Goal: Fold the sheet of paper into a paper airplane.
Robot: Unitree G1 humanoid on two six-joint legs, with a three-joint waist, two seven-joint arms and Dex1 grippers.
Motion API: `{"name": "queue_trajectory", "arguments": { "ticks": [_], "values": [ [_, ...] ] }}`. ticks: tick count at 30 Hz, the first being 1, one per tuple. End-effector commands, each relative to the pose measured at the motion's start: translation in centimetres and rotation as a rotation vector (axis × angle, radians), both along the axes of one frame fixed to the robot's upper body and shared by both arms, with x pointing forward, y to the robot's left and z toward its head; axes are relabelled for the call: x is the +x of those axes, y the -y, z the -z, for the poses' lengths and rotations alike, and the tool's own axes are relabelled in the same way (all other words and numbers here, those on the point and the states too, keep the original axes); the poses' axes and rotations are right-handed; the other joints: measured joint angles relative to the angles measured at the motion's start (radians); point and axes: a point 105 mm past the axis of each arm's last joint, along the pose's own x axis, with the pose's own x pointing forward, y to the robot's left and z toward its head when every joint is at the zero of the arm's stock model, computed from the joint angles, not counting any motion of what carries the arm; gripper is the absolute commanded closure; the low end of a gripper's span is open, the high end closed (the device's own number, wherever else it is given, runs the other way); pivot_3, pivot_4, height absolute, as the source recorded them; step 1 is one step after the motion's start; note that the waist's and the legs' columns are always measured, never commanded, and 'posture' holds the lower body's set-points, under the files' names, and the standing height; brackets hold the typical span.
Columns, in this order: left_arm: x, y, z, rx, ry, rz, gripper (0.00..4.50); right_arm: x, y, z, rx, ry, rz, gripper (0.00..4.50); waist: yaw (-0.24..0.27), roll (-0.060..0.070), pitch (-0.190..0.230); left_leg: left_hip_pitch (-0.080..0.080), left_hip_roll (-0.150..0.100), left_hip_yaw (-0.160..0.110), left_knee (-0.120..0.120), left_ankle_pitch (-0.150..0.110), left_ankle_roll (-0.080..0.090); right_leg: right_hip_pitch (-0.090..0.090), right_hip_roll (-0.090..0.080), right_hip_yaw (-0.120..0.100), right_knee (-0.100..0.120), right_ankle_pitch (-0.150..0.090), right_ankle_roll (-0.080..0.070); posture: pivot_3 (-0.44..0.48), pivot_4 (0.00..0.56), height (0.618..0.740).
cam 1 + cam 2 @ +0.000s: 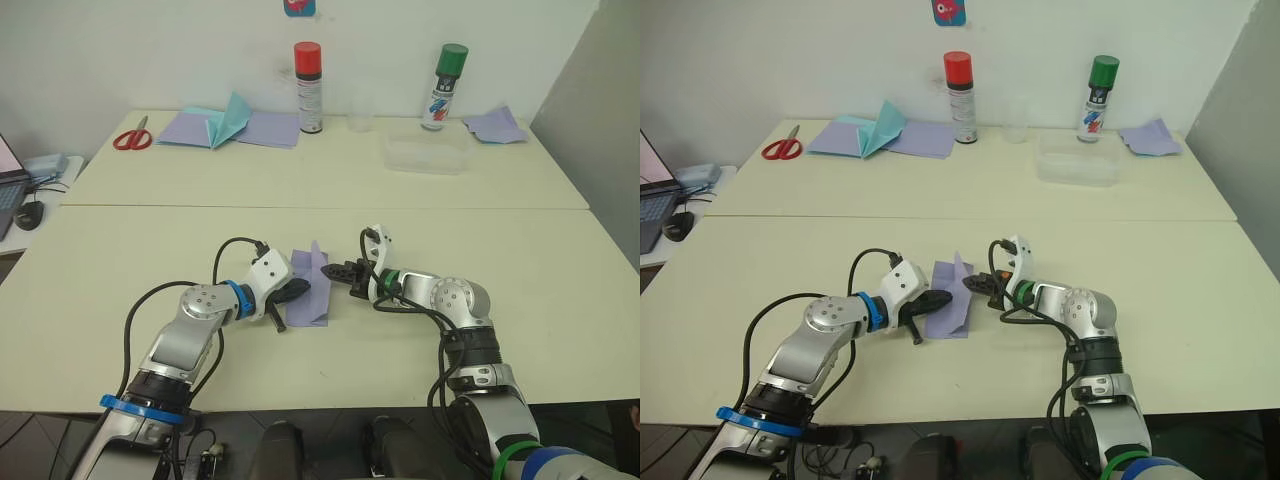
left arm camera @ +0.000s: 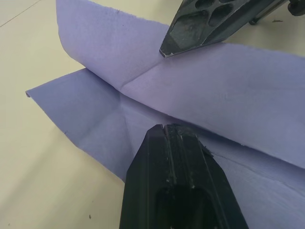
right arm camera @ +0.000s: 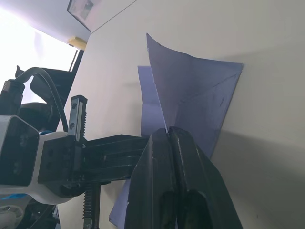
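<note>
Table (image 1: pixel 520 250): near slab, lower frame | sheet of paper (image 1: pixel 308 288): lower centre, partly folded, one flap raised, no dart shape yet; most folds remain | left gripper (image 1: pixel 290 293): closed, pressing sheet | right gripper (image 1: pixel 335 270): closed, pinching flap edge.

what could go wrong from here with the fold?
1. The right gripper is shut on a raised flap of the sheet of paper; pulling may tear the thin paper or skew the crease.
2. The left gripper is shut and rests on the flat part; if it slips, the sheet may slide on the table.
</note>
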Motion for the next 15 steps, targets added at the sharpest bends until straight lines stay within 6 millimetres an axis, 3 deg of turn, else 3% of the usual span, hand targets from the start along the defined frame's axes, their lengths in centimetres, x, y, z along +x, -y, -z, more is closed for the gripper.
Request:
{"name": "queue_trajectory", "arguments": {
  "ticks": [1,4,7,12,15],
  "values": [
    [-0.8,-0.9,2.2,0.04,-0.093,-0.027,4.5,0.2,-0.5,-0.4,0.01,0.018,0.0,4.47,-0.002,0.0,0.0,0.0,0.0,0.0,0.0,0.0,0.0,0.0,0.0,0.0,0.0,0.0,0.0,0.0,0.15,0.74],
    [-0.9,-1.0,2.3,0.043,-0.095,-0.028,4.5,-0.1,-0.9,-1.0,0.03,0.054,-0.038,4.47,-0.004,0.0,0.0,0.0,0.0,0.0,0.0,0.0,0.0,0.0,0.0,0.0,0.0,0.0,0.0,0.0,0.15,0.74],
    [-1.0,-1.1,2.3,0.046,-0.097,-0.028,4.5,-0.4,-1.0,-1.3,0.044,0.068,-0.06,3.89,-0.004,0.0,0.0,0.0,0.0,0.0,-0.001,0.0,0.0,-0.001,0.0,0.0,0.0,-0.001,-0.001,0.0,0.15,0.74],
    [-1.1,-1.1,2.3,0.047,-0.1,-0.026,4.5,-0.3,-0.7,-1.7,0.062,0.079,-0.057,2.17,-0.004,0.0,0.0,0.0,0.0,0.0,-0.003,0.0,0.0,-0.002,0.0,0.0,0.0,-0.002,-0.003,0.0,0.15,0.74],
    [-1.1,-1.1,2.3,0.049,-0.1,-0.026,4.5,-0.4,-0.6,-2.8,0.122,0.083,-0.063,2.17,-0.004,0.0,0.0,-0.001,0.0,0.0,-0.003,0.0,0.0,-0.002,0.0,0.0,0.0,-0.002,-0.003,0.0,0.15,0.74]
  ]
}}
